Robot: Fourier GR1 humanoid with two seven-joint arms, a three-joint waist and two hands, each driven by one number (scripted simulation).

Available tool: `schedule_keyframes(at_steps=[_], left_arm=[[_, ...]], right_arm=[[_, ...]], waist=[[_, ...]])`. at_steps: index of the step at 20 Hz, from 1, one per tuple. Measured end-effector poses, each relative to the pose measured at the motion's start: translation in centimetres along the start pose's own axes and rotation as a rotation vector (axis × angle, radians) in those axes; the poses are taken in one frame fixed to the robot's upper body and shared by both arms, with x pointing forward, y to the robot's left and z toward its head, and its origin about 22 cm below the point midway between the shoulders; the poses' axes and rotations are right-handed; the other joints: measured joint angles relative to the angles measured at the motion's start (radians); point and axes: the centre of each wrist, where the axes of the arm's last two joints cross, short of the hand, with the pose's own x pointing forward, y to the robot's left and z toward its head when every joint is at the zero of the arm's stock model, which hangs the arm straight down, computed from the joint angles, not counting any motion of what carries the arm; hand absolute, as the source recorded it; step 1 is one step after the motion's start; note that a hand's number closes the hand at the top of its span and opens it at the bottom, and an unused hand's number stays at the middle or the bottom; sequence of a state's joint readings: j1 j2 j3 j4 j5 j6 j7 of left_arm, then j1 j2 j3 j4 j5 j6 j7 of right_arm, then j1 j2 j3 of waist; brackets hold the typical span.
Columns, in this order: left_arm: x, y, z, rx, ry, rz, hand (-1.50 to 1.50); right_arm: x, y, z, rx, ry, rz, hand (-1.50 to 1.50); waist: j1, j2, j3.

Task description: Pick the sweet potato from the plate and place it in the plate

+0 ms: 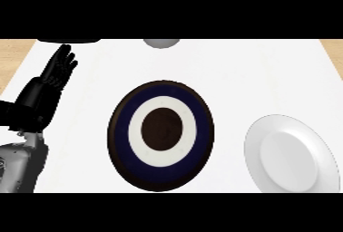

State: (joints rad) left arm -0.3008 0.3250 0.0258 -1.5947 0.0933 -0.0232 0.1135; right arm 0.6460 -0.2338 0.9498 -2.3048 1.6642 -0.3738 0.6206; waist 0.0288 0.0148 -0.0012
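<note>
A white counter top [268, 77] is shown from steeply above, with a strip of wooden surface [15, 52] visible at its far left and far right edges. A dark plate [161, 135], ringed in navy and white around a dark brown centre, is set near the middle of the counter. A plain white plate [291, 154] is placed to its right, apart from it, with its near rim cut by the view's edge. A grey rounded object [161, 43] is partly seen at the far edge. The left hand [57, 72] is held at the view's left, fingers straight and raised, released, grasping nothing. The right hand is not shown. The sweet potato cannot be located on either plate.
</note>
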Motion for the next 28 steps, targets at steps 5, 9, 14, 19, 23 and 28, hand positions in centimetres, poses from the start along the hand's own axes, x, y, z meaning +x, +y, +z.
schedule_keyframes(at_steps=[5, 9, 14, 19, 23, 28], left_arm=[[0.3, -0.1, -0.3, -0.010, -0.010, 0.001, 0.00], [0.4, -0.2, -0.3, -0.022, -0.019, 0.002, 0.00], [0.9, -0.9, -0.7, -0.035, -0.029, 0.010, 0.00], [0.7, -1.3, -0.7, -0.045, -0.028, 0.012, 0.00], [0.6, -2.0, -0.9, -0.057, -0.036, 0.015, 0.00], [0.5, -2.0, -1.1, -0.049, -0.025, 0.016, 0.00]], right_arm=[[-0.1, 0.1, -0.4, 0.047, 0.030, -0.013, 1.50], [-0.1, 1.5, -2.2, 0.006, 0.084, -0.015, 1.50], [0.6, 3.7, -4.9, -0.011, 0.119, -0.086, 1.50], [1.2, 5.7, -7.8, -0.015, 0.184, -0.182, -1.50], [3.1, 7.7, -11.5, -0.014, 0.182, -0.286, -1.50], [5.0, 9.4, -15.9, -0.089, 0.147, -0.415, -1.50]], waist=[[0.016, 0.006, 0.000], [0.031, 0.009, 0.000], [0.044, 0.014, 0.001], [0.059, 0.016, 0.002], [0.063, 0.015, 0.003], [0.057, 0.009, 0.003]])
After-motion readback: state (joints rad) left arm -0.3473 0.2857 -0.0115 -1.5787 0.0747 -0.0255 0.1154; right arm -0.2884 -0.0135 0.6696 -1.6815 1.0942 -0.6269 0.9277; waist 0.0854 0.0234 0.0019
